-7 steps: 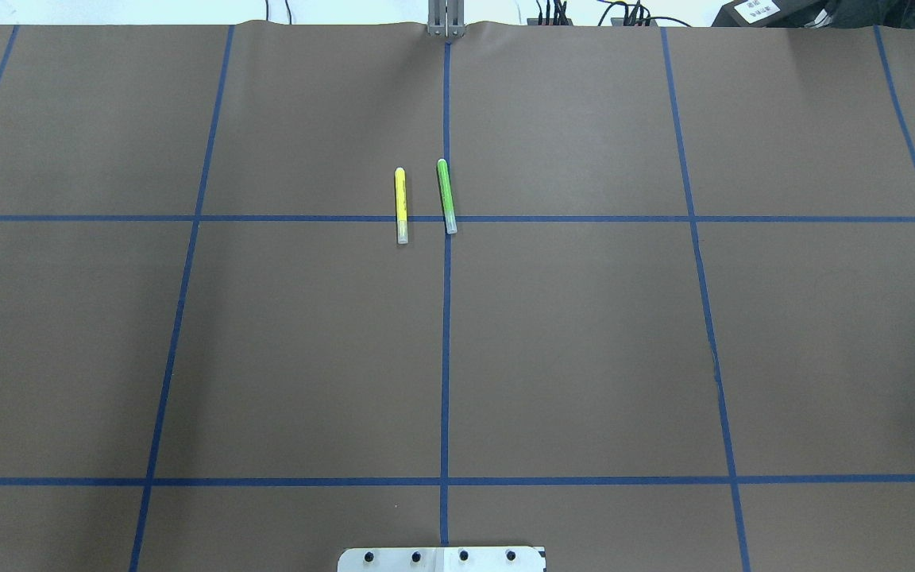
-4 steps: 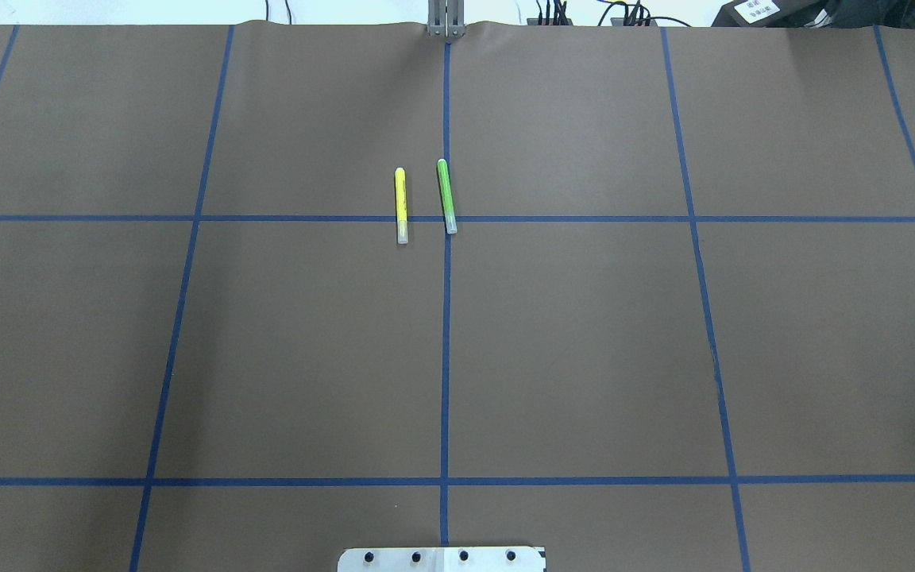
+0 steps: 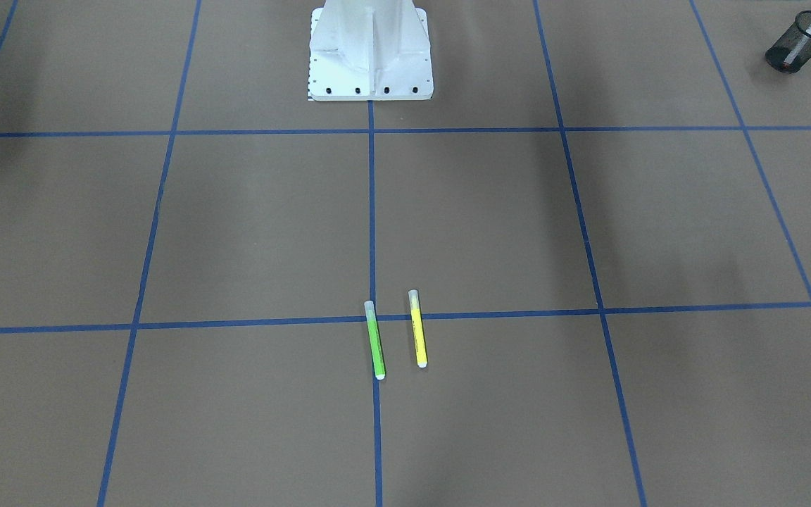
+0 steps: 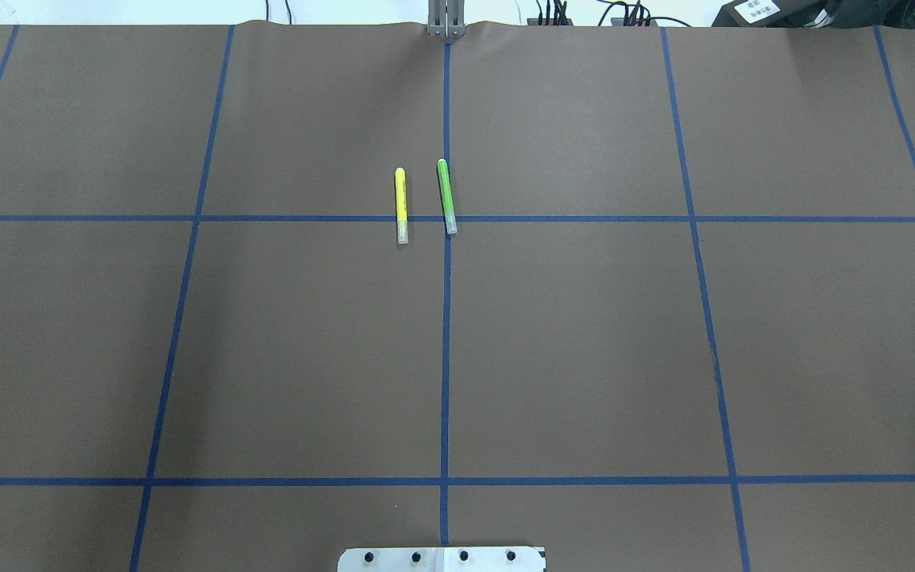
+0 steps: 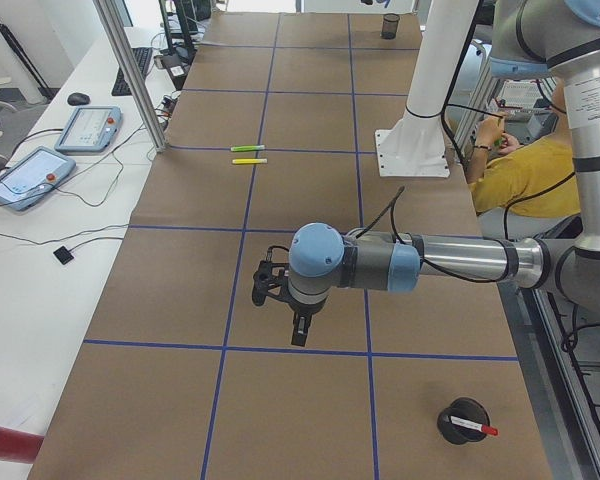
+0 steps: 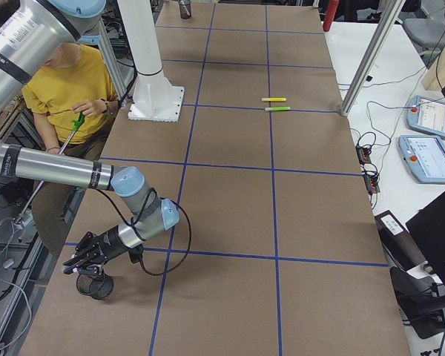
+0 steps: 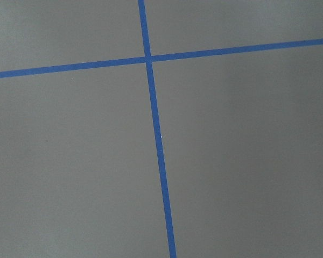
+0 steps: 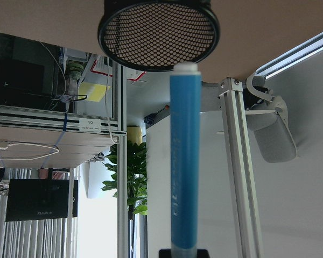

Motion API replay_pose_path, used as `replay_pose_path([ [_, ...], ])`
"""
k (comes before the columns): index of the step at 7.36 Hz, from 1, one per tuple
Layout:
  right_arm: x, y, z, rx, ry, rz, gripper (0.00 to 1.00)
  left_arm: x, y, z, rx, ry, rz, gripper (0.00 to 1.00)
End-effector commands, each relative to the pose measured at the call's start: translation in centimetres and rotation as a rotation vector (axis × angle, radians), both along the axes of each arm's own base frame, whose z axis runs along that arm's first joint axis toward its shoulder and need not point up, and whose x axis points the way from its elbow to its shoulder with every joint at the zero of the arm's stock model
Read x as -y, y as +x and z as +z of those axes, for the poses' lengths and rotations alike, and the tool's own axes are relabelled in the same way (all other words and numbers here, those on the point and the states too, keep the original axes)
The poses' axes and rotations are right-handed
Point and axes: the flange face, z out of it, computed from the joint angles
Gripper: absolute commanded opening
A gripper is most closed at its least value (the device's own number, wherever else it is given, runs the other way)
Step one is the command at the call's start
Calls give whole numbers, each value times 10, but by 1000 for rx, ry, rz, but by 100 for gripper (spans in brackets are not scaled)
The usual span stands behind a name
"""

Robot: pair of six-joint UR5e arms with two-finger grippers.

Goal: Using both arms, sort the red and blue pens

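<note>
The blue pen (image 8: pixel 183 161) fills the middle of the right wrist view, its pale end next to the rim of a black mesh cup (image 8: pixel 158 33). In the exterior right view my right gripper (image 6: pixel 85 261) hangs just over that cup (image 6: pixel 96 285) near the table's edge, shut on the pen. The red pen (image 5: pixel 473 427), white with a red end, leans in another mesh cup (image 5: pixel 462 422) on my left side, which also shows in the front-facing view (image 3: pixel 800 41). My left gripper (image 5: pixel 297 335) hovers over bare table away from that cup; it is wide open.
A green marker (image 4: pixel 446 196) and a yellow marker (image 4: pixel 400 205) lie side by side at the table's centre line. The white pedestal (image 3: pixel 370 49) stands mid-table at my side. A person in a yellow shirt (image 6: pixel 63 81) sits behind the table.
</note>
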Motion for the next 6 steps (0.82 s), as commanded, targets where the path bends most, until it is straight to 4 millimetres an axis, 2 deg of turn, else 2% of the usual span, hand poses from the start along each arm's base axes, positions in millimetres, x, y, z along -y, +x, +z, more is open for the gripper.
replay_pose_path([
  [1,-11,1,17,37,7,39,0,0,1,0,-9,0,1,100],
  [2,-15,3,33,49,18,45,0,0,1,0,-10,0,1,100],
  [3,-19,4,42,49,13,51,0,0,1,0,-10,0,1,100],
  [6,-22,2,41,65,-1,79,0,0,1,-2,-19,2,1,100],
])
